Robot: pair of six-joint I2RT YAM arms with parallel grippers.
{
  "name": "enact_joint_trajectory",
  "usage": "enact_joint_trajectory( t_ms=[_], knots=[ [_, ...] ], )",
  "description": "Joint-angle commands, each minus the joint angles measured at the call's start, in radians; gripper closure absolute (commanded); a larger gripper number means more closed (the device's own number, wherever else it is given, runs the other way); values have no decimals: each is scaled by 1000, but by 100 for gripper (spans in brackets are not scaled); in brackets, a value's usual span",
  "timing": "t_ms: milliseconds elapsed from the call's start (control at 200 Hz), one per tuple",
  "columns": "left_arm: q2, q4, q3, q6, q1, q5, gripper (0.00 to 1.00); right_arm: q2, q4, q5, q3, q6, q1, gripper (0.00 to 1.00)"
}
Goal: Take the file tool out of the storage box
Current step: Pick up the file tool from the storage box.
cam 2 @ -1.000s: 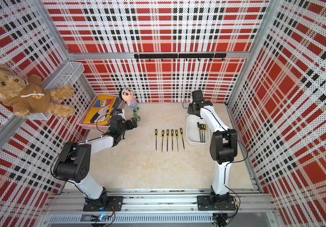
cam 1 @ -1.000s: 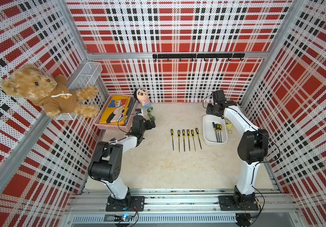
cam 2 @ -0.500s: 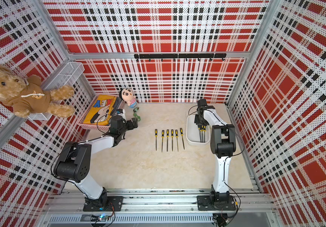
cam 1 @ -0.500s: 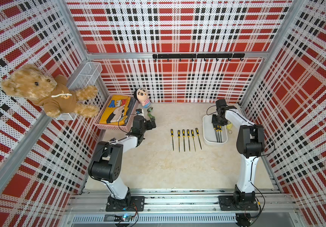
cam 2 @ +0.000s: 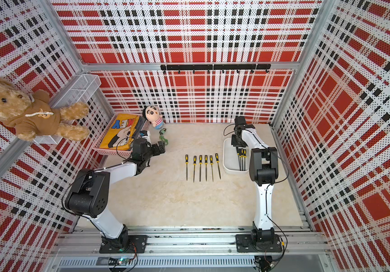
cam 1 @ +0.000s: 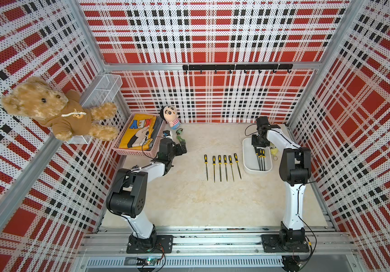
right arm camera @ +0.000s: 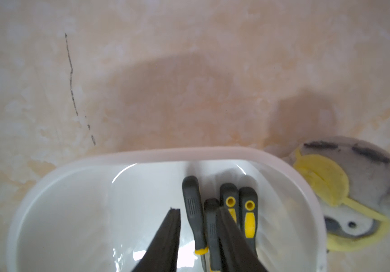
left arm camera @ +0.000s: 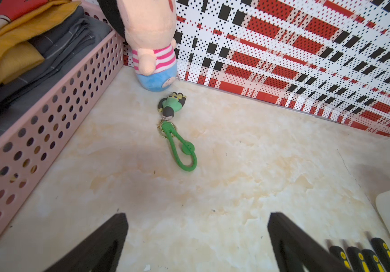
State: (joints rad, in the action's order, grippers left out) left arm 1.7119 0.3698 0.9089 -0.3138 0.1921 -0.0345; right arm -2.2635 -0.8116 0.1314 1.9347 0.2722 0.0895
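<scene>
**Right gripper set among files in box; grip not confirmed**

In both top views the box is seen right of centre on the table. The right gripper is lowered into the box's upper end. The files are found lying inside the box, lengthwise and side by side, with handles toward the top of the frame.

In the right wrist view four handles are counted near the box's rounded end wall. The right gripper's fingers are placed astride the two plain grey handles. The two handles showing yellow marks are left outside the fingers. The fingers are drawn in, with little gap left beside the handles. Whether the handles are actually pinched cannot be told.

A row of six files is laid out on the table just left of the box and apart from it. A yellow and grey toy is noted just beside the box's right wall.

The left gripper is held left of centre in the top views, near the pink basket. Its fingers are spread wide over bare table. A green keyring is seen on the table between that gripper and a doll
</scene>
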Motion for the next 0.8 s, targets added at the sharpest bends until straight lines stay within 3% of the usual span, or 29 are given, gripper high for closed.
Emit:
enact_joint_trajectory(
  t_ms=[0, 291, 621, 797],
  knots=[
    [15, 0, 29, 2, 4, -2, 0, -68, -28, 8, 39, -23, 6, 66],
    [15, -14, 31, 8, 5, -7, 0, -121, -43, -21, 93, -39, 6, 68],
    [1, -32, 41, 25, 7, 34, 0, -106, -18, -66, 62, -37, 6, 91],
    [-2, -53, 95, 32, 19, 134, 1, -19, 32, -129, 72, -13, 6, 95]
  ],
)
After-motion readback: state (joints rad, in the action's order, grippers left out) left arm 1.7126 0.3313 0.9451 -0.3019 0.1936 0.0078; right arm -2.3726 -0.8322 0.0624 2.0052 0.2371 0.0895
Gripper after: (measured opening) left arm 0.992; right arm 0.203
